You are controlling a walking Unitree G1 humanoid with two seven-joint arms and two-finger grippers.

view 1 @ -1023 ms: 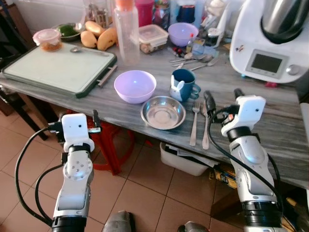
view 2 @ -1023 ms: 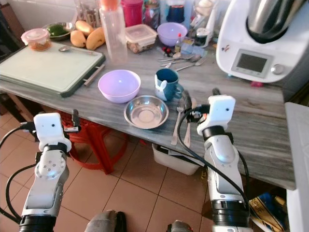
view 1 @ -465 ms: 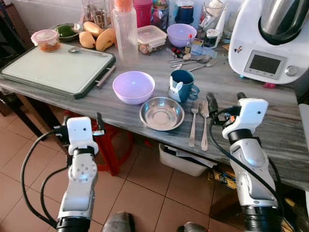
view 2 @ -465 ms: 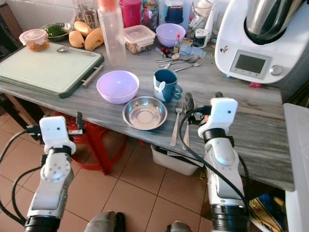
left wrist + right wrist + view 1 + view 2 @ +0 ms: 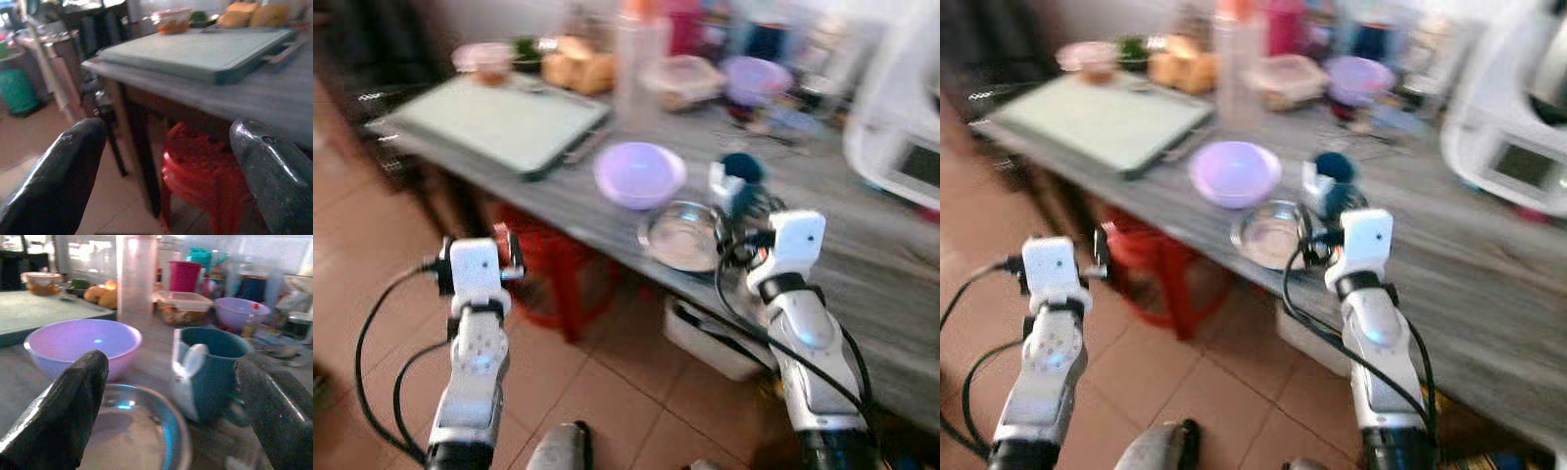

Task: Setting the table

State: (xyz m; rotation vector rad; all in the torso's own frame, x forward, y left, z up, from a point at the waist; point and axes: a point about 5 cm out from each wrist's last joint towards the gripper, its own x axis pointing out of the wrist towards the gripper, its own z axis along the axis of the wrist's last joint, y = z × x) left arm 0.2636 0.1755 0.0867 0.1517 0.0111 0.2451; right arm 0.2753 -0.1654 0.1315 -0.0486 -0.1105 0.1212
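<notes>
The picture is blurred. A steel bowl [image 5: 677, 237] sits near the grey table's front edge [image 5: 558, 201], with a purple bowl [image 5: 639, 173] behind it to the left and a teal mug [image 5: 736, 176] behind it to the right. My right gripper [image 5: 171, 367] is open and low over the table. It points at the steel bowl [image 5: 132, 440] and the mug [image 5: 210, 367], just short of them. My left gripper [image 5: 166, 137] is open in front of the table's edge, facing a red stool [image 5: 200, 171].
A pale green cutting board [image 5: 499, 117] lies at the table's left end, and a white kitchen machine [image 5: 901, 147] stands at the right. Bottles, containers, mangoes [image 5: 578, 69] and a second purple bowl [image 5: 756, 76] crowd the back. A white bin [image 5: 705, 338] sits under the table.
The whole picture has swung and blurred, so the camera has moved. My right gripper now sits closer to the steel bowl and the mug than before. The left arm stays low.
</notes>
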